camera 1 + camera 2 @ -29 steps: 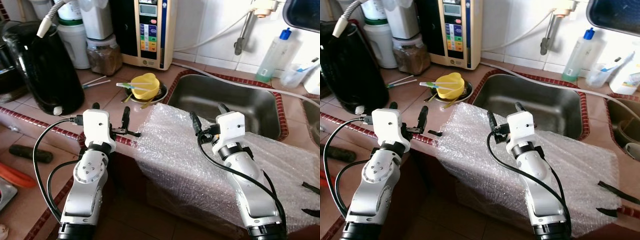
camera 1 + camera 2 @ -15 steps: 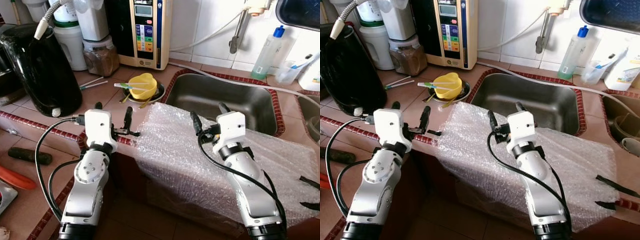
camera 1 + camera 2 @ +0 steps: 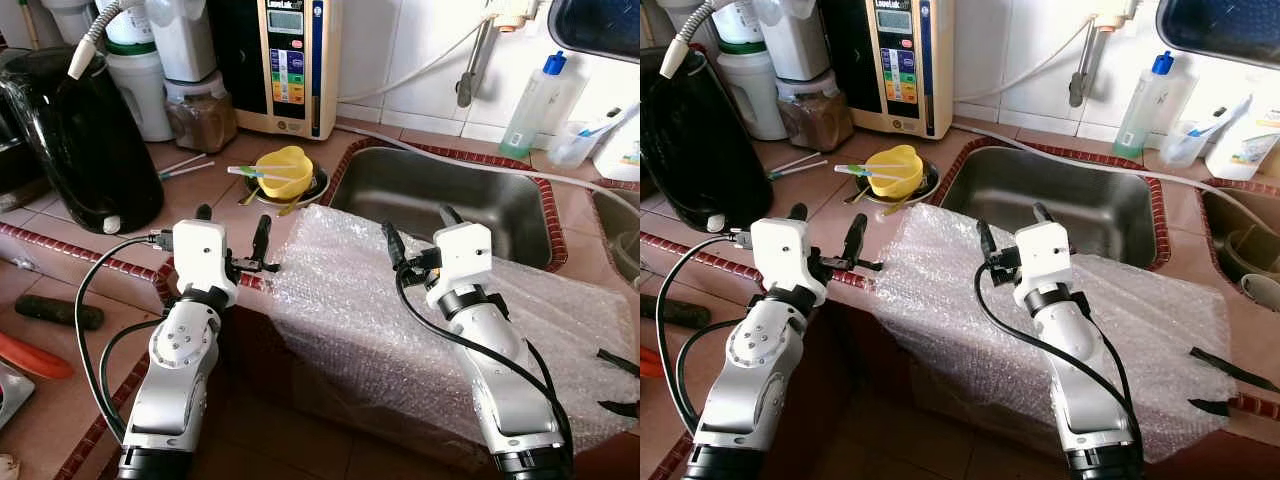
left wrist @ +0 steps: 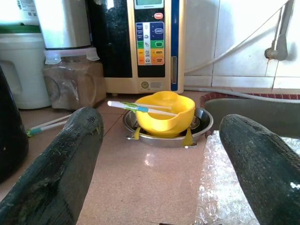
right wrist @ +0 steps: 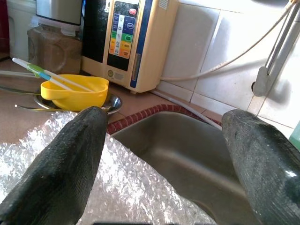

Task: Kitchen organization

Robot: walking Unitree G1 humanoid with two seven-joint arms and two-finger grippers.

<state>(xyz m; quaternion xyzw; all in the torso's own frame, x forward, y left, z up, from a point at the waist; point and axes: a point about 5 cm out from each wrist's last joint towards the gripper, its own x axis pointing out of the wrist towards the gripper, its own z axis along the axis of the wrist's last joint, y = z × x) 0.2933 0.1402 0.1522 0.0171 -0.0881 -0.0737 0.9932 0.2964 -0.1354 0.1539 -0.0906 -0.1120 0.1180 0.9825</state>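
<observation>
1. The left gripper (image 3: 232, 228) is held with its jaws wide and empty above the worktop (image 3: 215, 195) edge.
2. The yellow bowl (image 4: 165, 112) is seen straight ahead of those jaws, nearer this arm.
3. The right gripper (image 3: 1012, 231) is likewise spread empty over the bubble wrap (image 3: 350, 300).

Both arms up front, jaws apart, nothing held.

L arm (image 3: 175, 370) rises from near left, wrist bent fwd; left gripper (image 3: 232, 228) points to far side, 2 black fingers (image 4: 56, 159) spread wide. R arm (image 3: 500, 370) comes up from near right, leaning left twd centre; right gripper (image 3: 418, 228) also points far, fingers (image 5: 61, 164) wide apart. Black cable loops along each forearm. Grippers level w/ each other, well apart.
</observation>
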